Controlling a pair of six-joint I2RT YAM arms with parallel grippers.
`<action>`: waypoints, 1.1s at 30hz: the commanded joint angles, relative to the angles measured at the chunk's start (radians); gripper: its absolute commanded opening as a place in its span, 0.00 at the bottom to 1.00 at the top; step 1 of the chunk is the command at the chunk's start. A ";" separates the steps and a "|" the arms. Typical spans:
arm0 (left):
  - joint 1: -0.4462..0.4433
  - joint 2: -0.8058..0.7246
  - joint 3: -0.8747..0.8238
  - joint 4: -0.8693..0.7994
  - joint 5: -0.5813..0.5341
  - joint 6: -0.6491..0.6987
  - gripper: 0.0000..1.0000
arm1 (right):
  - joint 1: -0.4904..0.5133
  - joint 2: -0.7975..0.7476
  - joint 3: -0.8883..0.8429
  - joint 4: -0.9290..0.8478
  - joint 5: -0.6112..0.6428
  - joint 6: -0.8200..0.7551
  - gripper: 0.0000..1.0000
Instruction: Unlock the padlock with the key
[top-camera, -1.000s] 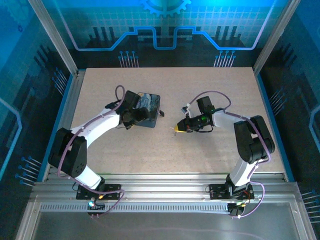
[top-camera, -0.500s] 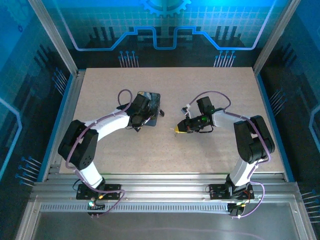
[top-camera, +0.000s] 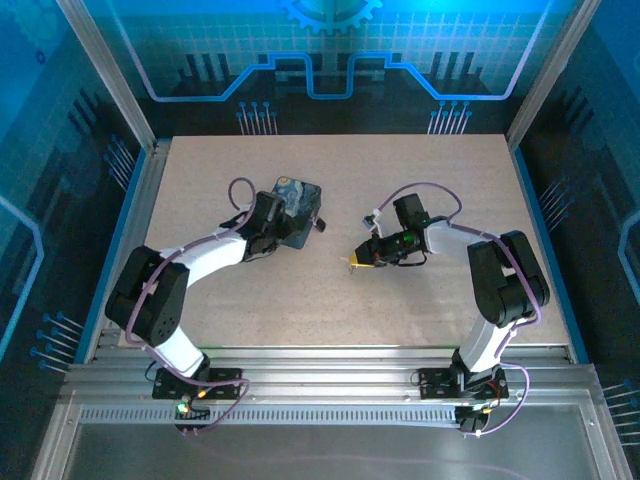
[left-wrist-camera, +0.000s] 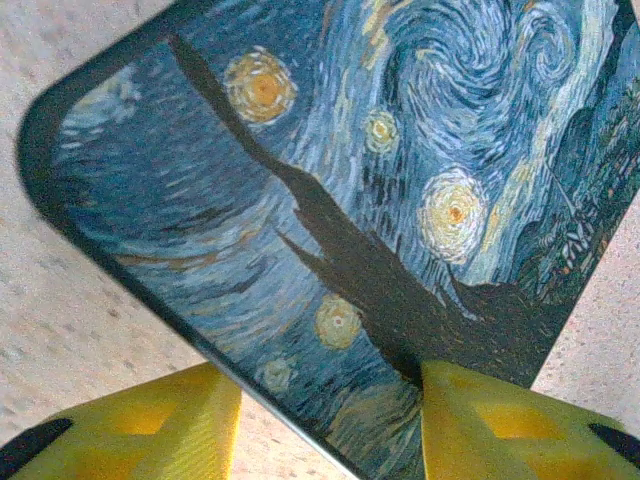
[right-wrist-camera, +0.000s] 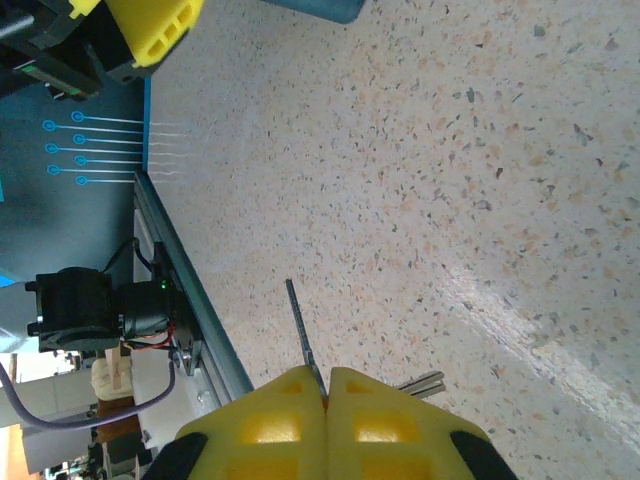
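The padlock (top-camera: 321, 223) is a tiny dark shape lying against the right edge of the blue swirl-patterned tin (top-camera: 300, 205). My left gripper (top-camera: 276, 232) hovers low over the tin's near left part. In the left wrist view it (left-wrist-camera: 330, 430) is open, its yellow fingers (left-wrist-camera: 150, 425) set wide on either side of the tin's (left-wrist-camera: 380, 180) edge. My right gripper (top-camera: 358, 259) hangs over the table's middle, right of the tin. There it (right-wrist-camera: 327, 375) is shut on the key (right-wrist-camera: 301, 335), whose thin blade sticks out past the pads, with a second key (right-wrist-camera: 425, 383) dangling beside it.
The speckled table (top-camera: 420, 180) lies open behind and between the two arms. A metal rail (right-wrist-camera: 185, 300) and the left arm's base run along the near edge. Blue enclosure walls stand on three sides.
My left arm swung right over the tin, then drew back left; its elbow has shifted. The tin sits slightly farther back. My right arm and the key have not moved.
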 joint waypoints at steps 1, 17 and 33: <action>0.075 0.018 -0.111 -0.146 0.008 0.226 0.46 | -0.007 -0.017 -0.005 -0.021 -0.001 -0.015 0.00; 0.161 -0.143 -0.080 -0.221 0.086 0.436 0.63 | -0.004 -0.025 0.018 -0.049 -0.002 -0.021 0.00; -0.308 0.113 0.395 -0.668 -0.254 -0.322 0.85 | -0.088 -0.040 0.025 -0.072 0.018 -0.024 0.00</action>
